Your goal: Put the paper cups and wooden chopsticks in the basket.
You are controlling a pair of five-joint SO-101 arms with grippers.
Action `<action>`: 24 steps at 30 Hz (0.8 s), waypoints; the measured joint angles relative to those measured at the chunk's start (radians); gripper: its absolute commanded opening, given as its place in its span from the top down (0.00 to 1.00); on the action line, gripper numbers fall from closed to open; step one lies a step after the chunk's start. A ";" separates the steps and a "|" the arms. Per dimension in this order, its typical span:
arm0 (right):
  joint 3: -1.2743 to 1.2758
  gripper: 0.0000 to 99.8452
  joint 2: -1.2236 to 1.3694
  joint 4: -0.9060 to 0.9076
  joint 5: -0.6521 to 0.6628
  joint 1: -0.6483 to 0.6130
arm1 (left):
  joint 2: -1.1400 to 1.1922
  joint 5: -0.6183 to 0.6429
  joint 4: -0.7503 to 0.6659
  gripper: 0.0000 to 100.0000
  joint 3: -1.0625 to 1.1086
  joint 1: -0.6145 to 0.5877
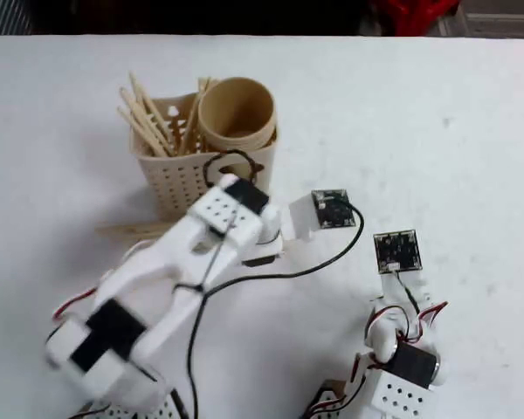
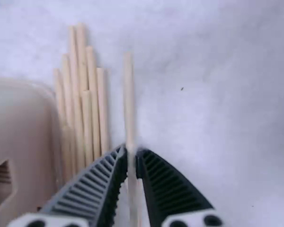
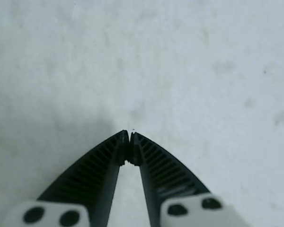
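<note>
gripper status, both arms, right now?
Left gripper: closed on a single pale wooden chopstick.
Right gripper: closed, holding nothing.

High view: fixed camera set above table (image 1: 472,131), aimed steeply down. Arm bases kept at 6 o'clock edge, far table edge at 12 o'clock, basket (image 1: 179,179) at 11 o'clock from centre.

Left wrist view: camera carried on wrist, aimed along left gripper (image 2: 131,153) at tabletop, very near. Single chopstick (image 2: 128,90) seen clamped between fingers.

Shared with high view: basket wall and loose chopsticks (image 2: 83,94) beside it, placed at 9 o'clock there.

Right wrist view: camera mounted likewise, aimed along right gripper (image 3: 128,136) at tabletop, close.
</note>
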 measured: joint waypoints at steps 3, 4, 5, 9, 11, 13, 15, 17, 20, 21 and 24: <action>0.000 0.98 0.000 0.000 0.000 0.000 | -0.155 0.000 0.003 0.98 0.038 0.000; 0.000 0.98 0.000 0.000 0.000 0.000 | -0.201 0.000 0.005 0.98 0.051 0.000; 0.000 0.98 0.000 0.000 0.000 0.000 | -0.242 0.000 0.005 0.98 0.066 0.000; 0.000 0.98 0.000 0.000 0.000 0.000 | -0.325 0.009 0.005 0.98 0.094 -0.009; 0.000 0.98 0.000 0.000 0.000 0.000 | -0.374 0.038 0.005 0.98 0.094 -0.020; 0.000 0.98 0.000 0.000 0.000 0.000 | -0.434 0.057 0.009 0.98 0.081 -0.025; 0.000 0.98 0.000 0.000 0.000 0.000 | -0.509 0.064 0.035 0.98 0.046 -0.026; 0.000 0.98 0.000 0.000 0.000 0.000 | -0.589 0.084 0.069 0.98 -0.014 -0.026; 0.000 0.98 0.000 0.000 0.000 0.000 | -0.686 0.137 0.117 0.98 -0.143 -0.031; 0.000 0.98 0.000 0.000 0.000 0.000 | -0.710 0.150 0.127 0.98 -0.195 -0.032; 0.000 0.98 0.000 0.000 0.000 0.000 | -0.760 0.199 0.133 0.98 -0.344 -0.032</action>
